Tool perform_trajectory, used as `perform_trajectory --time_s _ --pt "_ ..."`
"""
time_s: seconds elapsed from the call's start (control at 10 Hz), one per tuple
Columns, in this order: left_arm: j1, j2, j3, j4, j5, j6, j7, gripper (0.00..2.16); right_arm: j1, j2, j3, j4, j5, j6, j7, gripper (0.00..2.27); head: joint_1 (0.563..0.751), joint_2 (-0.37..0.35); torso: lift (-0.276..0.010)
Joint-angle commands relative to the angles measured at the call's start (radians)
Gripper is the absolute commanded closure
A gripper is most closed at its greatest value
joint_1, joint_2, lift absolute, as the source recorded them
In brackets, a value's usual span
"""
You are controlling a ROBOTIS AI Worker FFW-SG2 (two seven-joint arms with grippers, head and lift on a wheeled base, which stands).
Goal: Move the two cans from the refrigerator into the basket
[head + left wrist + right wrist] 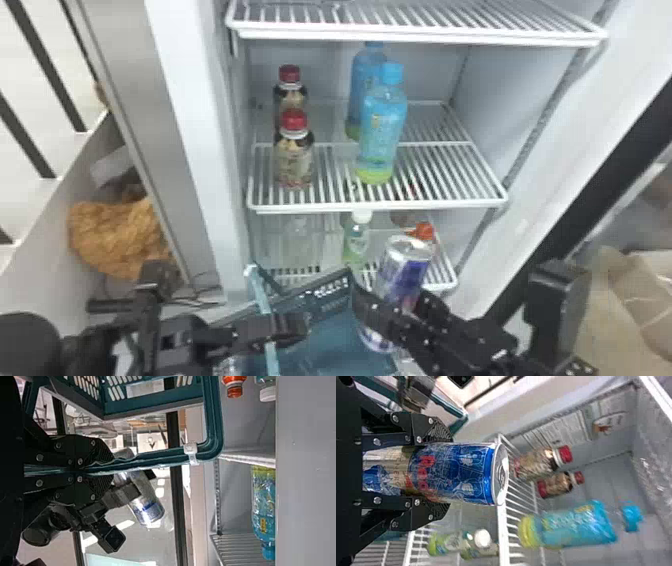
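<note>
Right black fingers (430, 426) held a blue metal can (459, 473), left black fingers (89, 445) a teal plastic basket (158, 399); the can needed slow lowering.

On the white wire middle shelf (450, 204) of the white refrigerator (515, 90), two red-capped plastic bottles (294, 157) are set at the left, one before the other. To their right, two blue-and-lime plastic bottles (384, 132) are lined up likewise. Below, a white-capped green bottle (355, 245) is placed left of an orange-capped bottle (425, 231). In front, a teal plastic basket (325, 345) is held by its handle (270, 350) in the left gripper (300, 327), and a blue-and-silver metal can (402, 265) in the right gripper (392, 305).
</note>
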Motion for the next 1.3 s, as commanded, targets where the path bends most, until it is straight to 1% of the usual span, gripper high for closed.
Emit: perform_trajectory --time_s 0.0,0.1,0.2,0.3,0.4,0.5,0.6,0.8,0.9,1.0,1.1,1.2 --pt "-0.002 0.000 0.000 0.000 0.002 0.001 0.000 1.19 -0.034 -0.003 0.034 0.045 0.001 0.034 0.020 1.28 0.695 -0.080 -0.025" --pt "-0.002 0.000 0.002 0.000 0.002 0.000 0.000 1.19 -0.046 -0.008 0.052 0.062 0.007 0.044 0.026 1.28 0.695 -0.055 -0.025" --pt "-0.002 0.000 0.002 0.000 0.002 0.000 0.000 1.19 -0.054 -0.006 0.054 0.089 0.007 0.051 0.036 1.20 0.695 -0.037 -0.025" --pt "-0.002 0.000 0.002 0.000 0.002 0.000 0.000 1.19 -0.061 -0.006 0.052 0.108 0.009 0.064 0.048 0.84 0.695 -0.027 -0.025" --pt "-0.002 0.000 0.004 0.000 0.002 0.000 0.000 1.19 -0.064 -0.006 0.052 0.116 0.013 0.073 0.052 0.44 0.695 -0.025 -0.025" --pt "-0.002 0.000 0.004 0.000 0.002 0.000 0.000 1.19 -0.064 -0.002 0.046 0.121 0.013 0.071 0.054 0.16 0.695 -0.025 -0.025" --pt "0.000 0.000 0.004 0.000 0.002 0.000 0.000 1.19 -0.061 0.003 0.036 0.121 0.011 0.071 0.054 0.08 0.695 -0.028 -0.025" --pt "0.000 0.000 0.004 0.000 0.002 0.000 0.000 1.19 -0.037 0.017 -0.004 0.103 0.015 0.032 0.059 0.11 0.695 -0.040 -0.025" --pt "0.000 0.000 0.006 0.000 0.002 0.000 0.000 1.19 -0.002 0.023 -0.036 0.081 0.041 -0.022 0.071 0.12 0.695 -0.048 -0.025" --pt "0.002 0.000 0.012 0.000 0.002 0.000 0.000 1.19 0.042 0.029 -0.070 0.076 0.061 -0.111 0.082 0.12 0.695 -0.068 -0.025" --pt "0.005 0.000 0.018 0.000 0.002 0.000 0.000 1.19 0.096 0.037 -0.100 0.089 0.057 -0.248 0.088 0.12 0.695 -0.097 -0.025" --pt "0.007 0.000 0.022 0.000 0.002 -0.002 0.000 1.19 0.155 0.052 -0.136 0.076 0.070 -0.341 0.089 0.12 0.695 -0.129 -0.025"
